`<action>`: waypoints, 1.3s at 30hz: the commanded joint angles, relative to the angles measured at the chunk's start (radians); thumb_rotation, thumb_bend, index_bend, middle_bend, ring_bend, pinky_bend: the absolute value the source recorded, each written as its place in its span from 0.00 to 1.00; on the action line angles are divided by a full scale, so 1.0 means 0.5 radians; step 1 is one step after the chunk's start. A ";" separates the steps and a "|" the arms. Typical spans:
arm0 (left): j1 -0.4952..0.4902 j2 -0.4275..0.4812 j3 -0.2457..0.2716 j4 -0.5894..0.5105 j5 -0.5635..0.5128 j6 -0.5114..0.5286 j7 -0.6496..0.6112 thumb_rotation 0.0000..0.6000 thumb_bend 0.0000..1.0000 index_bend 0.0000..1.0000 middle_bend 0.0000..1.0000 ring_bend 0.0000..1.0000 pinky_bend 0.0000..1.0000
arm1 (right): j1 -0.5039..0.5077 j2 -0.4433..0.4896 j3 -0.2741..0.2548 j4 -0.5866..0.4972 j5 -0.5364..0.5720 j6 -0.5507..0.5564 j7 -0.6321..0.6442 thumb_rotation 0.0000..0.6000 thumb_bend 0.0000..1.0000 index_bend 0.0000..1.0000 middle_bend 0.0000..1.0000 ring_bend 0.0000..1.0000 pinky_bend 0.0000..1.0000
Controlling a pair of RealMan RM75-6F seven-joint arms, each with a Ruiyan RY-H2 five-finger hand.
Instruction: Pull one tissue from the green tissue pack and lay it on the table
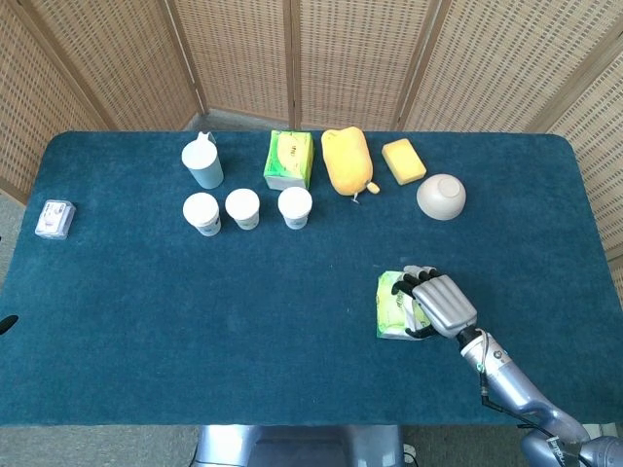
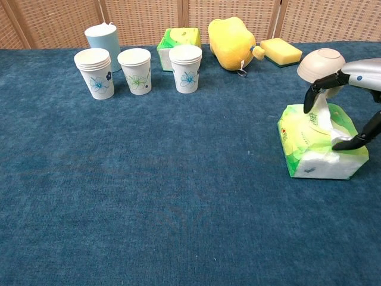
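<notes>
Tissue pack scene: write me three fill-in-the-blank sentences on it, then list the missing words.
1. The right hand is over the green tissue pack with its fingers curled ____ toward it.
2. Between the tissue box and the sponge lies a ____ plush toy.
3. The number of paper cups standing in a row is ____.

Missing words: down; yellow; three

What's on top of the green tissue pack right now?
The right hand is over the green tissue pack, fingers curled around the tissue sticking up. Whether they pinch it is hidden.
</notes>
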 commanded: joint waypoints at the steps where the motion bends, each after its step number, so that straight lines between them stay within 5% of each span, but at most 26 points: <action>1: 0.001 -0.001 0.001 -0.001 0.002 0.000 0.000 1.00 0.00 0.00 0.00 0.00 0.00 | 0.001 -0.001 -0.011 0.012 -0.007 0.004 -0.001 1.00 0.29 0.40 0.38 0.23 0.25; 19: -0.010 -0.013 0.005 -0.002 0.009 -0.022 0.012 1.00 0.00 0.00 0.00 0.00 0.00 | -0.053 -0.096 -0.040 0.108 -0.145 0.289 -0.032 1.00 0.39 0.74 0.70 0.42 0.36; 31: -0.002 -0.021 0.011 0.013 0.017 -0.012 0.002 1.00 0.00 0.00 0.00 0.00 0.00 | -0.088 -0.206 0.011 0.270 -0.341 0.649 -0.005 1.00 0.46 0.80 0.74 0.49 0.43; 39: 0.007 -0.021 0.009 0.035 0.015 0.003 -0.024 1.00 0.00 0.00 0.00 0.00 0.00 | -0.067 -0.093 0.157 0.121 -0.397 0.837 -0.062 1.00 0.47 0.81 0.74 0.50 0.44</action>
